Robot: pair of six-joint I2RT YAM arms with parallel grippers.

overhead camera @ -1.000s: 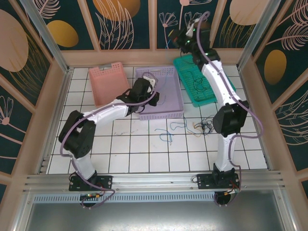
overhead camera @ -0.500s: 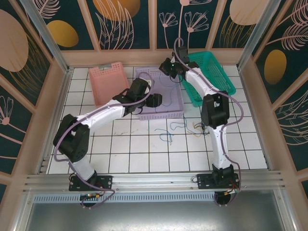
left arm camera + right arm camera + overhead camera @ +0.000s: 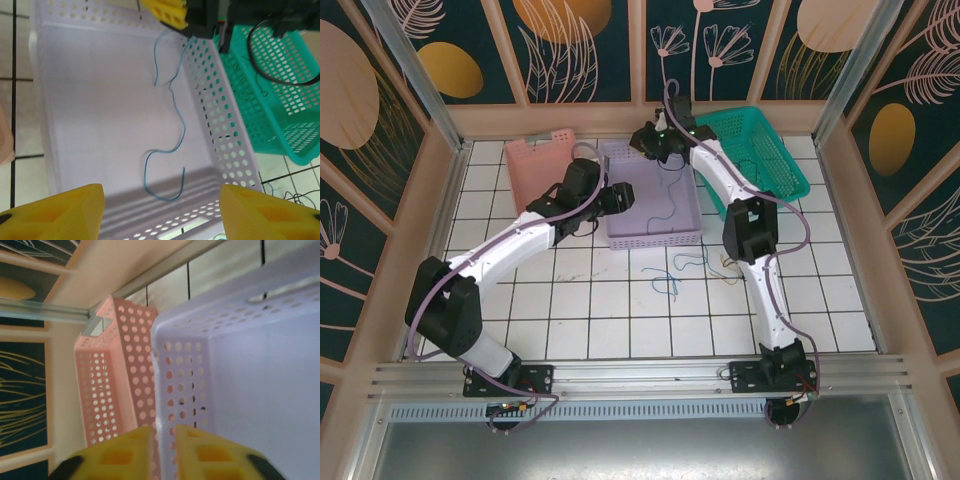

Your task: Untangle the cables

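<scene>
The left end effector (image 3: 160, 202) was part open and empty over the lilac basket (image 3: 216, 125). The right end effector (image 3: 164, 440) was barely parted, its hold on the blue wire (image 3: 183, 127) unclear; best to open fully before lifting.

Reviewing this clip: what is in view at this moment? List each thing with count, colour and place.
pink basket: one, pink, back left of the table
purple basket: one, pale purple, back centre, beside the pink one
green basket: one, green, back right
cable: one, blue, lying in squiggles on the purple basket's floor
cable clump: dark and blue strands, too tangled to count, on the tiles in front of the purple basket
table: one, white tiled
left gripper: one, yellow fingers, part open, at the purple basket's left side
right gripper: one, yellow fingers, slightly parted, over the purple basket's far rim
</scene>
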